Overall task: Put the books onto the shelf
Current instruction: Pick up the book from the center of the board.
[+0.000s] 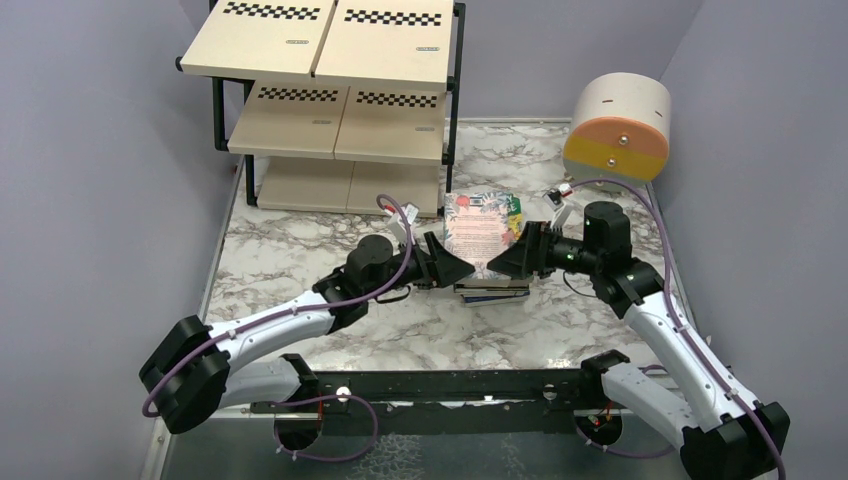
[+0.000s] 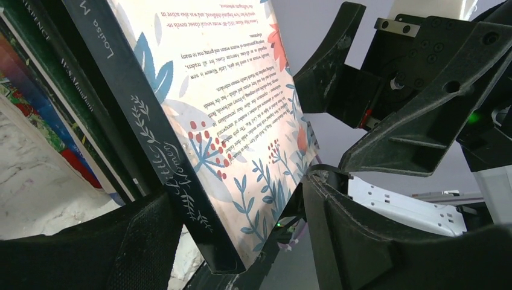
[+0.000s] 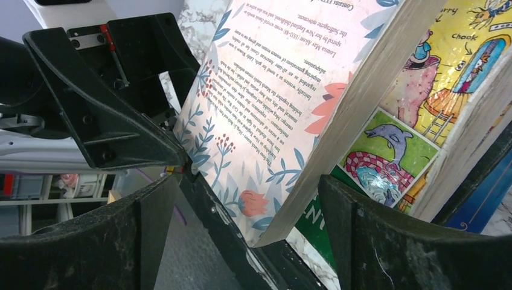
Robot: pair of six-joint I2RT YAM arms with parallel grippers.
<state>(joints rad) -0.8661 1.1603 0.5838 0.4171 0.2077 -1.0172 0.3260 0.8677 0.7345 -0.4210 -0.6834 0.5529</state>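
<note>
From above you see the pink floral book (image 1: 479, 228) topping the stack (image 1: 492, 291) in front of the shelf (image 1: 330, 100), left gripper (image 1: 456, 265) at its spine side, right gripper (image 1: 508, 258) opposite. Only the right wrist view shows that gripper's fingers spread, the right-hand one up against the page edge, and a cartoon book (image 3: 416, 115) beneath. The left wrist view shows fingers straddling the dark spine; whether they pinch it you cannot tell.

Books (image 1: 480, 232) mid-table (image 1: 290, 250), shelf (image 1: 330, 110) behind, L
</note>
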